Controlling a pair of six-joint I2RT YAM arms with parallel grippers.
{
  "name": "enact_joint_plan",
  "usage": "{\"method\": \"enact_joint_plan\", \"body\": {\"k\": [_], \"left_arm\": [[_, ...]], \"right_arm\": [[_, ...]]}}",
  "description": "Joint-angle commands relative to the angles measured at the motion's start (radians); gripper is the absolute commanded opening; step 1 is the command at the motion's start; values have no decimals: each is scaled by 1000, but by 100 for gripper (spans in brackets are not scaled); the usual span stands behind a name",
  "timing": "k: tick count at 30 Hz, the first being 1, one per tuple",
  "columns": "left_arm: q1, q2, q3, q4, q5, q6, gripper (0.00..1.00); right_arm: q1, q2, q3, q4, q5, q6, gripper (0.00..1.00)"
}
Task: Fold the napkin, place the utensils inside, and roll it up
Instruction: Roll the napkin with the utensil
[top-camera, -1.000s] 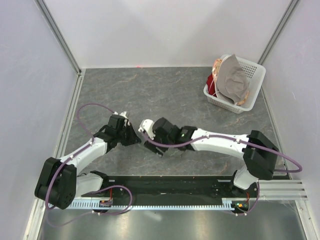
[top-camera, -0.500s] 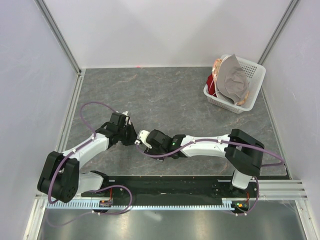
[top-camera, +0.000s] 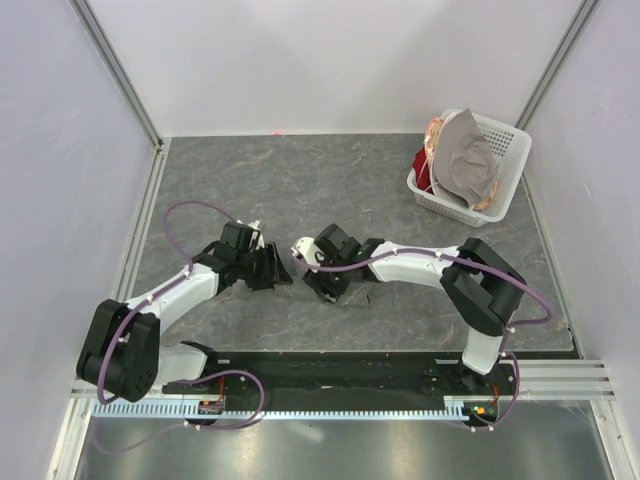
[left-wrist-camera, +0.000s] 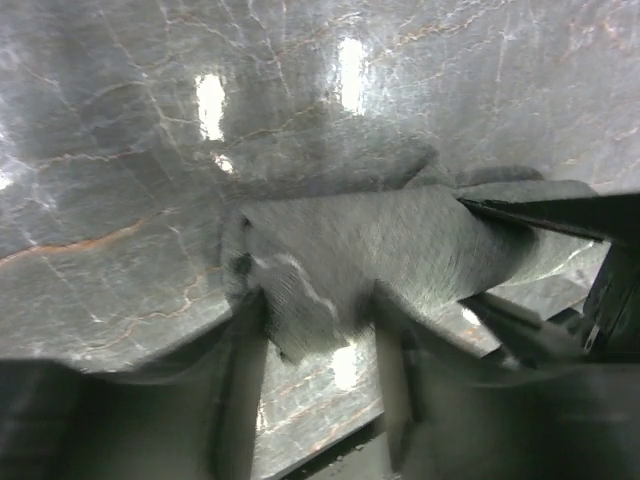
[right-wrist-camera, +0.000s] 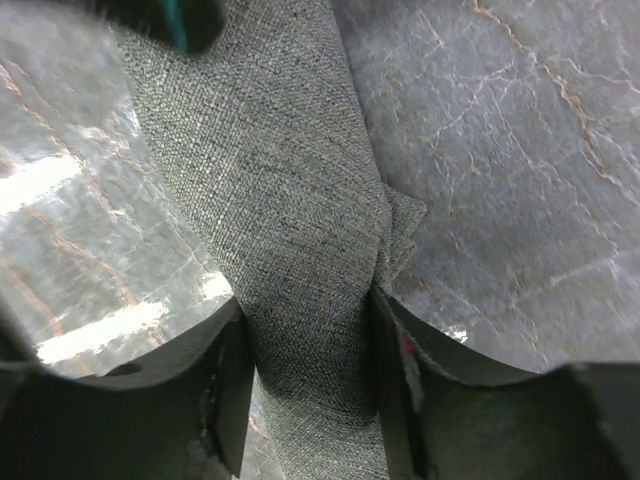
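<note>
The napkin (right-wrist-camera: 290, 180) is a dark grey-green roll lying on the marbled table. My right gripper (right-wrist-camera: 307, 305) is shut on it, both fingers pressed against the cloth partway along the roll. My left gripper (left-wrist-camera: 318, 300) straddles the roll's other end (left-wrist-camera: 350, 250) with its jaws open; a loose flap reaches between the fingers and bare table shows beside it. A teal sliver (right-wrist-camera: 177, 24) at the far end of the roll is on my left gripper's dark finger; no spoon shows. From above, the left gripper (top-camera: 283, 268) and right gripper (top-camera: 312, 272) meet mid-table and cover the roll.
A white basket (top-camera: 505, 150) holding a pale grey-beige cloth (top-camera: 468, 158) and something red stands at the back right by the wall. Metal frame posts and white walls bound the table on three sides. The arms' bases and a black rail run along the near edge.
My left jaws have opened off the end of the roll. The right jaws have narrowed onto the roll, and the right wrist has come down toward the table while its elbow drew in.
</note>
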Motion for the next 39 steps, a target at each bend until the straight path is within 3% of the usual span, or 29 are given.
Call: {"method": "enact_joint_plan", "body": {"k": [1,4,12,20,27,33,36,39], "left_arm": [[2,-34,24,11,-16,24,62],[1,-80,18,-21,-91,24,68],[1,-209,-46,-11,-134,9,67],[-1,-225,-86,4,-122,-6,59],[1,-188,-123,119,-91,-6,56],[-1,-169,-169,211,-71,-6,46],[1,-173,-181,235,-62,-8,36],[-1,-171,-175,230,-63,-9,17]], "right_arm": [[-63,83,42,-101,-282,22,51],[-99,122,62,-139,-392,38,50],[-205,266,180,-236,-685,75,50],[-287,381,246,-270,-805,118,49],[-300,428,275,-302,-851,98,49],[-309,455,292,-308,-862,106,49],[-314,452,304,-310,-853,114,50],[-315,412,315,-313,-813,128,57]]}}
